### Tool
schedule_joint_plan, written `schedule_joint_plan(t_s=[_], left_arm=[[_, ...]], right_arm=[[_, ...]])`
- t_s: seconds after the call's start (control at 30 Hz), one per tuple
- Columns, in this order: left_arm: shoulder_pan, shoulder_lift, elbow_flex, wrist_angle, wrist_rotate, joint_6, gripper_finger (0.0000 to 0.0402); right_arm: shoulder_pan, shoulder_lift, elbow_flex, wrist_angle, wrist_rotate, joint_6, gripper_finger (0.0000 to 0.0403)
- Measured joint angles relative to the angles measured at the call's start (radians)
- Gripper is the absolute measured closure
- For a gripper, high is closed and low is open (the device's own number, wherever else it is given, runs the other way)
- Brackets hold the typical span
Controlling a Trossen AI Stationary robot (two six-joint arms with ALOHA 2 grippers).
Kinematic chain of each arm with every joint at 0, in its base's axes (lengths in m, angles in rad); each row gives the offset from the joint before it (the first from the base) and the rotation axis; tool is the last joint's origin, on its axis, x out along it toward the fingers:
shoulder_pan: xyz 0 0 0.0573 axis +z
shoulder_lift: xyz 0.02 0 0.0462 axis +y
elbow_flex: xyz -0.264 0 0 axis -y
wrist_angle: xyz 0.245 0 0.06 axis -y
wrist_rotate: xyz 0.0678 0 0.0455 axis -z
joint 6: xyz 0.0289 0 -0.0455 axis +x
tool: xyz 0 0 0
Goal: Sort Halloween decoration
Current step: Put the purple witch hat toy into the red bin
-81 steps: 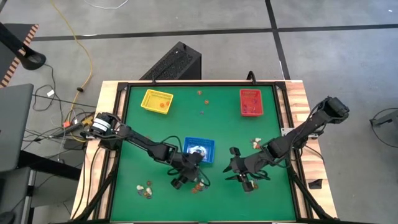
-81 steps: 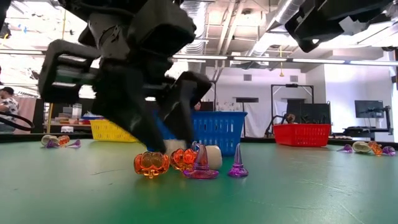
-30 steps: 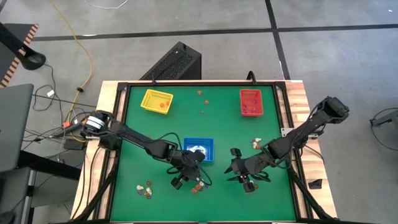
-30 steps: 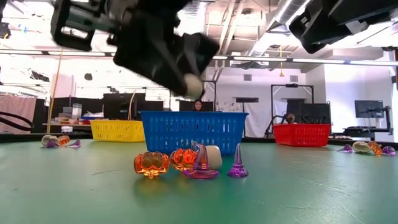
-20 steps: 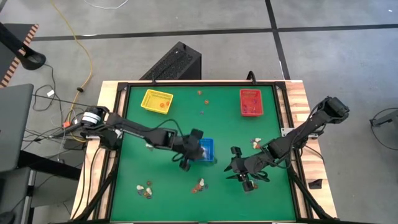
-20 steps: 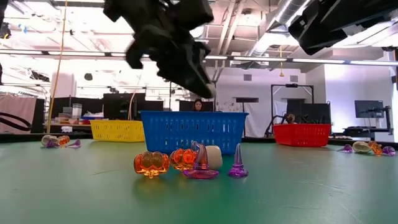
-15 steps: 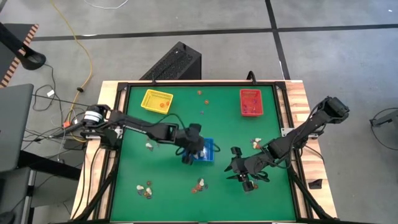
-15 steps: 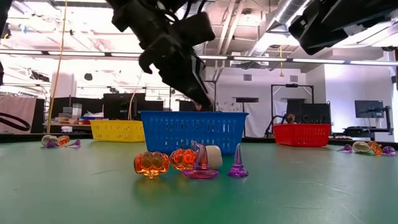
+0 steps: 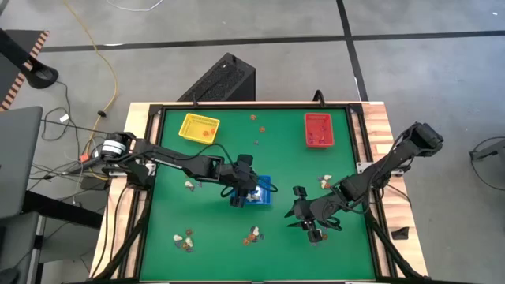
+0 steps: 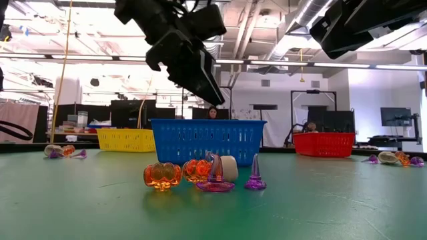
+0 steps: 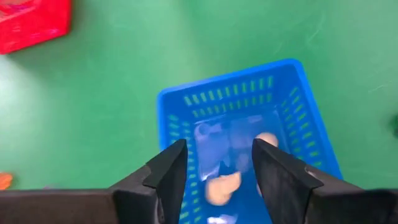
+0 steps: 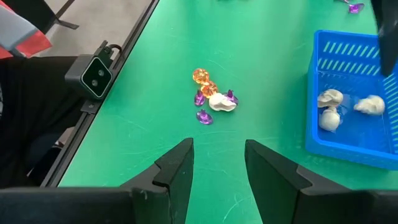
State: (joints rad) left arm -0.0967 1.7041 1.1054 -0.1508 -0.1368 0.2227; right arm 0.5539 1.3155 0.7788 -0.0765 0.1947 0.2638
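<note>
High view: green desk (image 9: 213, 229) framed in black rails, on grey floor with cables at 9 o'clock. Yellow tray (image 9: 199, 128) at 11 o'clock, red tray (image 9: 318, 129) at 1 o'clock, blue tray (image 9: 260, 191) near centre. Left end effector (image 9: 239, 196) hangs over the blue tray, fingers apart and empty; whitish Halloween decoration (image 11: 222, 186) lies inside the tray. Right end effector (image 9: 309, 229) sits at 5 o'clock, fingers apart, empty. Orange, purple and whitish trinkets (image 10: 200, 175) cluster at 6 o'clock. Low view: open workshop with ceiling ducts behind.
</note>
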Motion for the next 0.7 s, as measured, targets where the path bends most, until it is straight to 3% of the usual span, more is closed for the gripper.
schedule_joint_plan(t_s=[0.2,0.37,0.57,0.7], left_arm=[[-0.019,-0.085,0.001,-0.064,-0.052,-0.04,0.0222],[-0.021,-0.119,0.0,-0.132,-0.004,-0.094,0.0223],[-0.024,-0.12,-0.14,0.012,0.019,-0.103,0.0233],[-0.027,-0.187,-0.18,0.078,0.02,-0.135,0.0244]], right_arm=[[0.0,0.0,0.0,0.004,0.0,0.0,0.0227],[-0.001,0.013,0.0,0.06,0.035,-0.003,0.0227],[-0.006,0.103,0.001,0.2,0.007,-0.036,0.0227],[-0.014,0.176,0.001,0.29,-0.053,-0.052,0.0227]])
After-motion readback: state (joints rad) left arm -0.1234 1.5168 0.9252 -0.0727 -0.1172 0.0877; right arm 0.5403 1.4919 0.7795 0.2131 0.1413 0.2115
